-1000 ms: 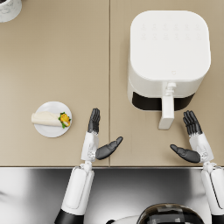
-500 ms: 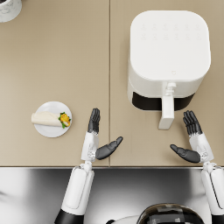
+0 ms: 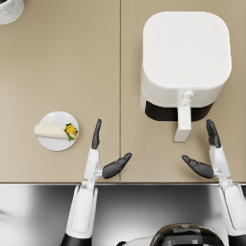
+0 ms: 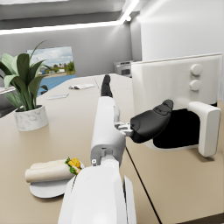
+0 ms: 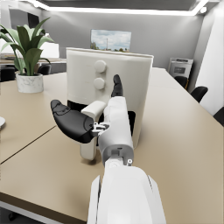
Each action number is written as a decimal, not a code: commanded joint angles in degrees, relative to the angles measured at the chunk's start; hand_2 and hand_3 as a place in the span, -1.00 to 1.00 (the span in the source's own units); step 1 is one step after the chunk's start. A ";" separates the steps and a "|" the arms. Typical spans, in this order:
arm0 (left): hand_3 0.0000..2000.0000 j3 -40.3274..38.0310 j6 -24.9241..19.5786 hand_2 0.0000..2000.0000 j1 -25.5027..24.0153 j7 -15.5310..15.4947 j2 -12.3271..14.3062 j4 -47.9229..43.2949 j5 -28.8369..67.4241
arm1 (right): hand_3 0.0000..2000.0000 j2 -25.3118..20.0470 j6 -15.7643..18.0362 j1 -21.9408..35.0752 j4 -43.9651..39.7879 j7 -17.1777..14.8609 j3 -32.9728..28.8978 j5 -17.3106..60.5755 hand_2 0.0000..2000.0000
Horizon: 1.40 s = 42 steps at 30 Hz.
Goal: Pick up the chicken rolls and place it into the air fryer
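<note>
Little has moved over the last second: both hands have only shifted slightly, so the task has not started. The left hand (image 3: 102,154) hovers over the desk (image 3: 62,62) with fingers spread and empty, just beside the small white plate (image 3: 54,141) that carries the chicken roll (image 3: 52,129); the roll lies untouched on that plate, well apart from the air fryer (image 3: 185,62). The right hand (image 3: 207,153) is likewise wide and holds nothing, near the fryer's white drawer handle (image 3: 183,122). By my reading the drawer looks shut or only barely out, so it will likely need opening before the roll can go in. The basket's inside is hidden in every view. In the head view a round white object (image 3: 9,9) is cut off at the corner; the wrist views suggest it is the potted plant (image 4: 24,94). Neither hand touches the desk.
</note>
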 commanded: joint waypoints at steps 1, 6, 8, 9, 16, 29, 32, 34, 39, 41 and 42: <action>-1.00 -2.54 -0.02 -1.00 0.65 -0.02 0.29 -0.52 2.57 | -1.00 -0.88 -0.02 1.40 -0.43 0.02 -0.52 1.32 -1.00; -1.00 -7.83 -0.05 -1.00 1.40 -0.05 0.77 -0.16 15.42 | -1.00 -1.30 -0.05 0.80 -0.92 0.05 -1.21 4.02 -1.00; -1.00 -9.34 -0.05 -1.00 2.02 -0.05 0.88 0.59 20.58 | -1.00 -1.65 -0.05 0.96 -1.18 0.05 -1.43 4.33 -1.00; -1.00 -10.08 -1.41 -1.00 2.26 -0.05 0.92 0.60 23.16 | -1.00 -1.78 -0.05 0.93 -1.18 0.05 -1.53 4.42 -1.00; -1.00 -15.70 -25.02 -1.00 5.70 -7.19 0.52 3.60 41.29 | -1.00 -2.80 -0.05 1.06 -2.96 0.05 -0.50 4.62 -1.00; -1.00 -20.11 -28.34 -1.00 12.36 -7.97 -0.84 13.59 75.15 | -1.00 -4.35 -0.05 0.86 -5.88 0.05 -1.38 4.63 -1.00; -1.00 -20.49 -28.48 -1.00 13.22 -8.02 -0.95 15.46 82.98 | -1.00 -4.72 -0.05 0.89 -6.28 0.05 -1.84 4.63 -1.00; -1.00 -20.09 -28.52 -1.00 14.73 -8.10 -1.16 17.86 88.20 | -1.00 -4.97 -0.05 0.95 -6.69 0.05 -2.20 4.63 -1.00; -1.00 -18.23 -28.55 -1.00 17.26 -7.99 -1.23 23.31 99.26 | -1.00 -5.52 -0.05 0.90 -6.68 0.05 -2.45 4.63 -1.00; -1.00 -17.36 -28.56 -1.00 18.23 -7.96 -1.18 25.22 100.92 | -1.00 -5.74 -0.05 0.91 -6.68 0.05 -2.42 4.63 -1.00; -1.00 -17.11 -28.56 -1.00 18.39 -8.05 -1.12 26.09 101.41 | -1.00 -5.90 -0.05 1.03 -7.09 0.05 -2.47 4.63 -1.00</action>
